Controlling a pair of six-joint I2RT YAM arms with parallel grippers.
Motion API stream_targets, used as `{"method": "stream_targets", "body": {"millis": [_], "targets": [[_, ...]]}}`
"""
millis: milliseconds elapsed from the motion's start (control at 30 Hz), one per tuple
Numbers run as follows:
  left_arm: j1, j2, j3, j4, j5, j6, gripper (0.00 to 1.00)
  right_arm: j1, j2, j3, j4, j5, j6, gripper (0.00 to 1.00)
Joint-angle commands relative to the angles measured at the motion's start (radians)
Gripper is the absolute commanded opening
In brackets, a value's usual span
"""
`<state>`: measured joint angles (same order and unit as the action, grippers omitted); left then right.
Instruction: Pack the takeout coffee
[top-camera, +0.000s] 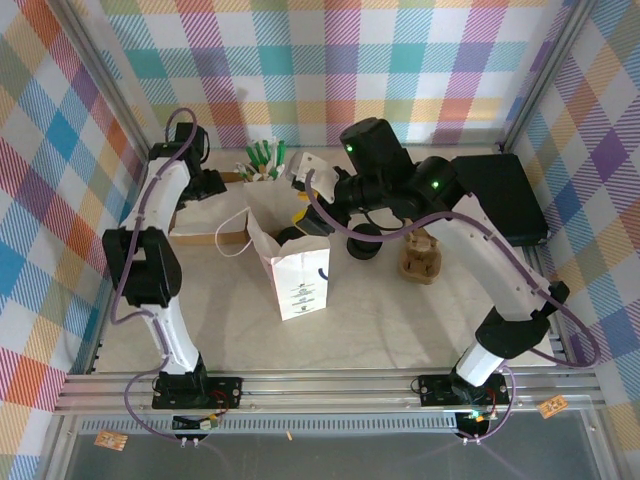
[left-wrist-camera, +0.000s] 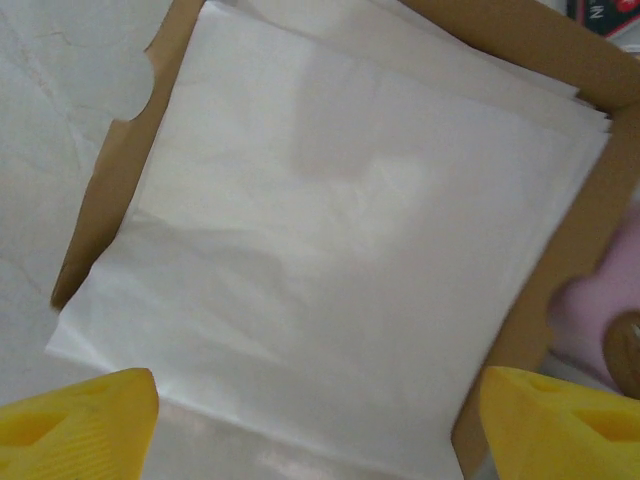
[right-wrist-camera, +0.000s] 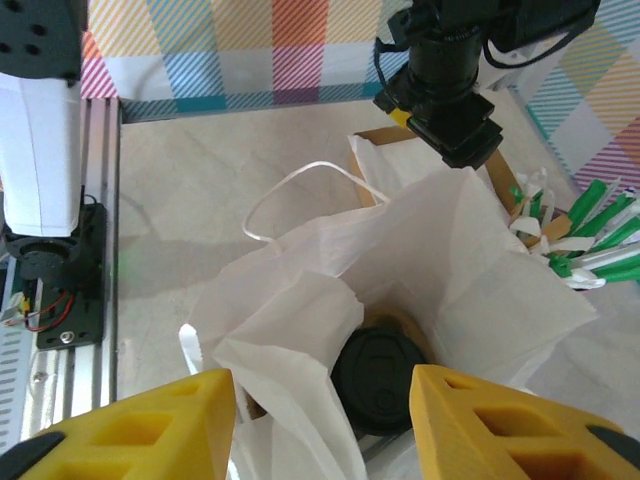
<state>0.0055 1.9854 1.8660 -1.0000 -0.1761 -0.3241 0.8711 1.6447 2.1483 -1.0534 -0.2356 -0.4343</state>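
Inside paper bag (top-camera: 300, 280) — takeout coffee (right-wrist-camera: 378, 380); cardboard tray (top-camera: 200, 239) left of bag.

A pale, cream-covered table (top-camera: 380, 320) is pictured from above. At its centre a white paper bag with a blue logo (top-camera: 300, 272) is stood upright, its mouth open. To the left of the bag, a shallow cardboard tray of white paper sheets (top-camera: 205, 239) is laid flat. Behind both, a bundle of green-and-white wrapped sticks (top-camera: 264, 160) is seen at the far side. Just right of the bag a squat stack of black lids (top-camera: 364, 242) is set, with a brown cardboard cup carrier (top-camera: 420, 262) near it. A flat black box (top-camera: 505, 195) is placed at the far right.
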Motion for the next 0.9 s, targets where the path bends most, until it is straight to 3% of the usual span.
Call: {"method": "stream_targets", "body": {"millis": [0,367,467,867], "targets": [[0.019,0.093,0.098,-0.057,0.017,0.041,0.75,0.003,0.003,0.006,0.028,0.024,-0.024,0.51],[0.071,0.370,0.375,-0.188,0.112,0.062,0.59,-0.012,0.055,0.064,-0.017,0.082,-0.054,0.54],[0.075,0.403,0.396,-0.206,0.126,0.068,0.55,-0.016,0.057,0.058,-0.019,0.089,-0.054,0.55],[0.077,0.465,0.392,-0.222,0.114,0.084,0.54,-0.021,0.065,0.044,-0.023,0.113,-0.061,0.58]]}}
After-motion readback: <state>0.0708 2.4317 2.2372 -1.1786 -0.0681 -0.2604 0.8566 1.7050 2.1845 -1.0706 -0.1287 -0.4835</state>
